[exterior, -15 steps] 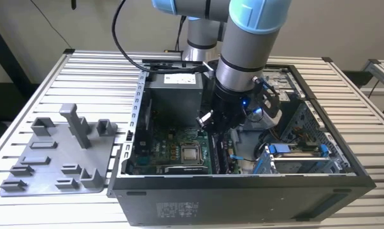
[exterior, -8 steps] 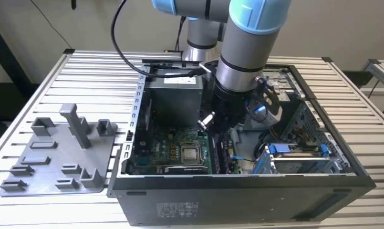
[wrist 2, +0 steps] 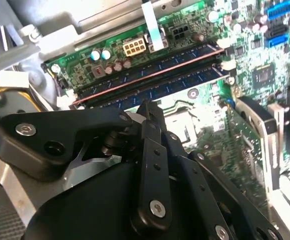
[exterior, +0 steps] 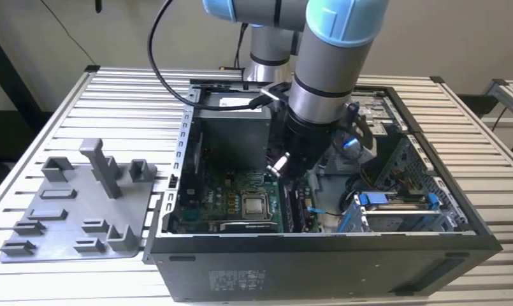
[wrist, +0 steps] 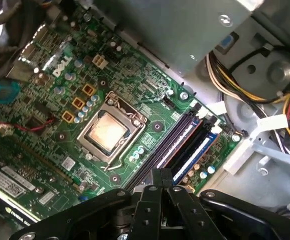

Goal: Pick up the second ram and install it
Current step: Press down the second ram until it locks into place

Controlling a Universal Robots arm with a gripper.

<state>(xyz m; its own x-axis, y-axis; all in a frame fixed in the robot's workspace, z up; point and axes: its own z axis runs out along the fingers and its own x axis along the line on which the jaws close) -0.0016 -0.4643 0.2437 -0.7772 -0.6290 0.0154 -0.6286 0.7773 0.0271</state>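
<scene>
Here the claw [wrist 2: 149,112], fingers drawn together on nothing visible, hangs just beside the second ram [wrist 2: 152,75], which lies seated lengthwise in the motherboard [wrist: 50,125] slots.

The motherboard [wrist: 50,125] is green with orange square parts and a silvery processor socket [wrist: 107,132], and its memory slots [wrist: 184,145] run black and blue with white end clips. In the exterior view, the arm [exterior: 332,57] is silver-grey with light blue joint caps, the computer case [exterior: 324,261] is black, the fixture tray [exterior: 73,210] is plain grey, and the table [exterior: 494,191] is ribbed in pale metal slats. The gripper [wrist 2: 149,150] is glossy black with silver screws, near yellow, red and black cables [wrist: 264,95].
</scene>
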